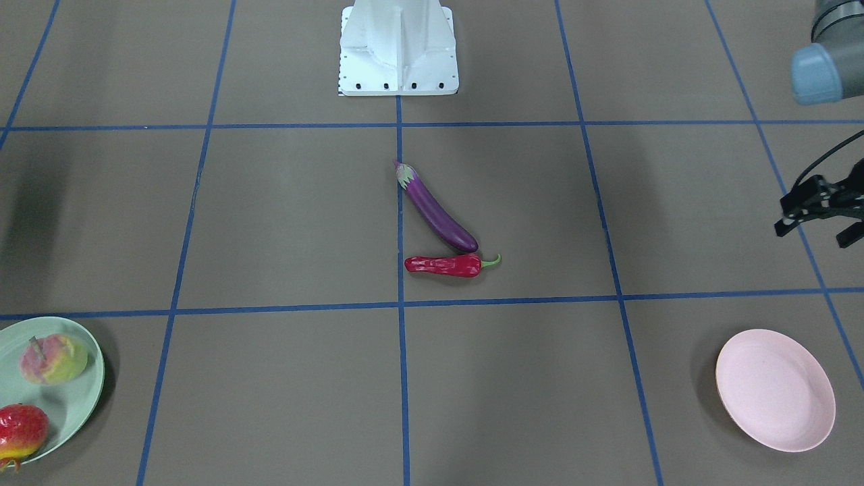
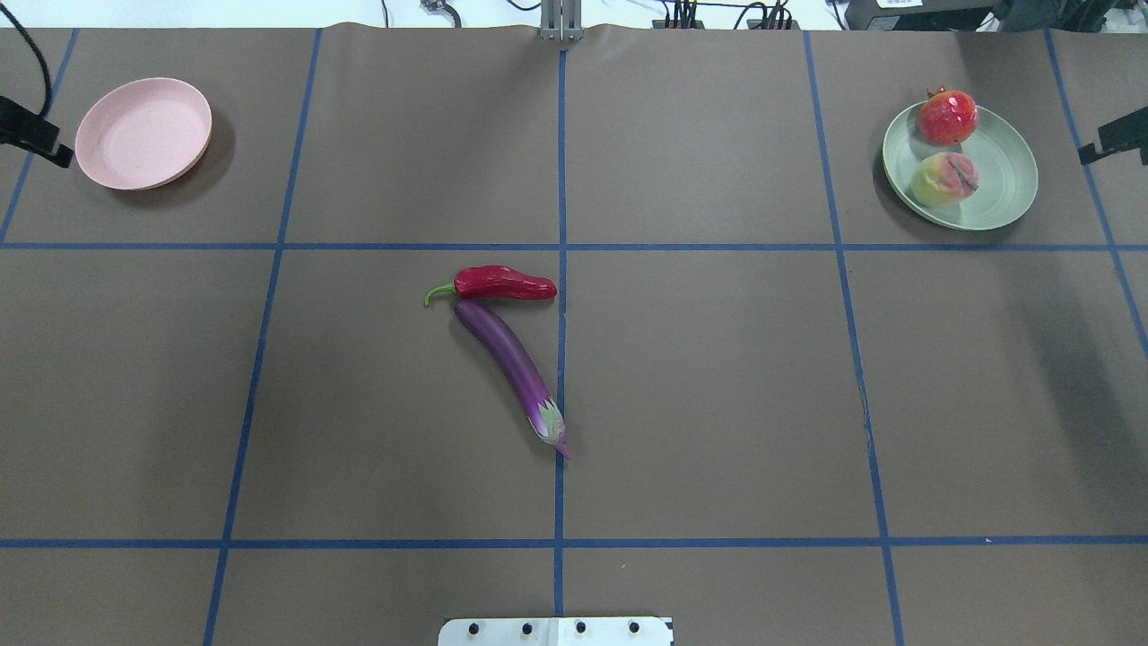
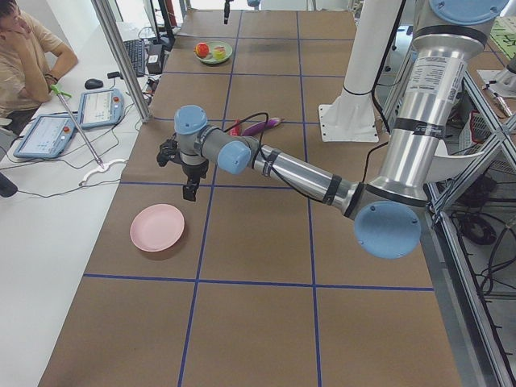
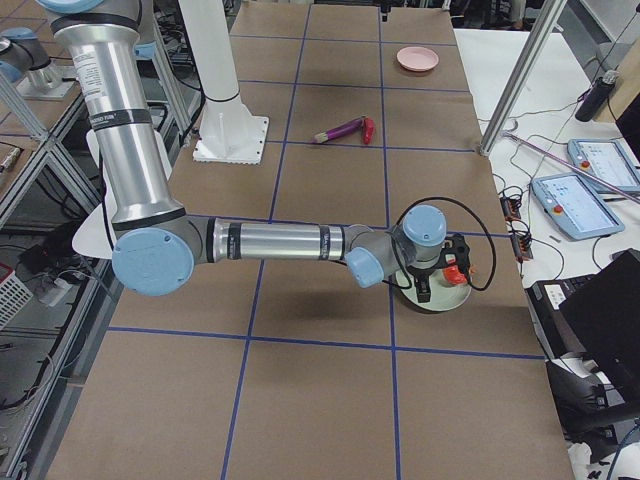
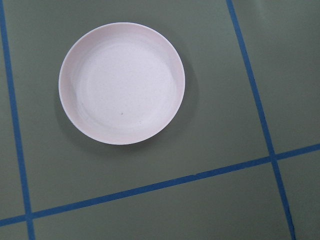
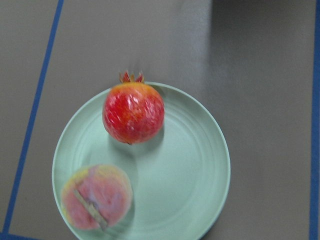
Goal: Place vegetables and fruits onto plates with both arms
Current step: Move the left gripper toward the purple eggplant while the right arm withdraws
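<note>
Nearest the base, your eggplant point(image 2: 511, 363) lay mid-table, its blunt end touching the chili pepper point(image 2: 502, 283) just beyond it. Neither was plated. Farther out, the pink plate point(image 2: 143, 133) sat empty, with the left gripper point(image 1: 814, 233) beside it, fingers spread on nothing. The green plate point(image 2: 1004, 179) held the peach point(image 2: 943, 178) and the bumpy red fruit point(image 2: 947, 117). The right gripper point(image 2: 1112, 142) stood open and empty. By my judgement the fruit step was done, so you needed to reach back and lift one vegetable without dragging the other.

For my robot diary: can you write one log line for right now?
fruits: peach, pomegranate on green plate | vegetables: eggplant, chili pepper on table | pink plate: empty | left pincer: open, empty
</note>
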`<act>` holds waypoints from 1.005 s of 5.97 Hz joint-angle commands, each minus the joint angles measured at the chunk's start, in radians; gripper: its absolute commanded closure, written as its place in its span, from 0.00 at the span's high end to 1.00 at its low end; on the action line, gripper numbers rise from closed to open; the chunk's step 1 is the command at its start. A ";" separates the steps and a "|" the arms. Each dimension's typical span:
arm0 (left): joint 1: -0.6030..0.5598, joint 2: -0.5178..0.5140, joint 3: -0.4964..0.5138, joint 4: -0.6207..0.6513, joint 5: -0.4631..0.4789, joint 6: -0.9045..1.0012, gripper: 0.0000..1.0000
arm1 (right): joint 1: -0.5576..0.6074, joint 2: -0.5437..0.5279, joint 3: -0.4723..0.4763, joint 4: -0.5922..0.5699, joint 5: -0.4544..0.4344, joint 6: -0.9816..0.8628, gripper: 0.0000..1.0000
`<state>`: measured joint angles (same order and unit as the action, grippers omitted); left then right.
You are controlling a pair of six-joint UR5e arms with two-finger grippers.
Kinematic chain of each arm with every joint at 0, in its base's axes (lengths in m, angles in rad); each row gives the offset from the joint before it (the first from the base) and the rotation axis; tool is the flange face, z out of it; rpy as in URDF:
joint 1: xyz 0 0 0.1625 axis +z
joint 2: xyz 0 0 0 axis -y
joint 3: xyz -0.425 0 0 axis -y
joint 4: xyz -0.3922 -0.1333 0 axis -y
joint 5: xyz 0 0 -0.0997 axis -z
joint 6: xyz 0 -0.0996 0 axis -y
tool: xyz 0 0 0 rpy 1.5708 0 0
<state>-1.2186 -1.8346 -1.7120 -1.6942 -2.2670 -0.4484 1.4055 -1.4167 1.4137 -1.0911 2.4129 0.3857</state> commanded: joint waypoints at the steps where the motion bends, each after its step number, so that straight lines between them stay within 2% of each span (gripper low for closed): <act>1: 0.169 -0.093 0.006 -0.002 0.076 -0.243 1.00 | 0.057 -0.102 0.249 -0.380 -0.044 -0.227 1.00; 2: 0.229 -0.110 -0.004 -0.015 0.078 -0.281 1.00 | 0.143 -0.093 0.357 -0.661 -0.098 -0.418 1.00; 3: 0.343 -0.183 -0.017 -0.031 0.078 -0.385 1.00 | 0.185 -0.134 0.376 -0.726 -0.106 -0.500 1.00; 4: 0.488 -0.283 0.021 -0.025 0.089 -0.603 1.00 | 0.187 -0.165 0.379 -0.725 -0.100 -0.498 1.00; 5: 0.598 -0.349 0.028 -0.022 0.242 -0.867 1.00 | 0.187 -0.166 0.380 -0.724 -0.095 -0.498 1.00; 6: 0.675 -0.377 0.069 -0.019 0.320 -1.006 1.00 | 0.187 -0.169 0.376 -0.724 -0.095 -0.499 1.00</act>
<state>-0.6293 -2.1718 -1.6741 -1.7163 -2.0328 -1.2900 1.5911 -1.5812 1.7910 -1.8126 2.3168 -0.1104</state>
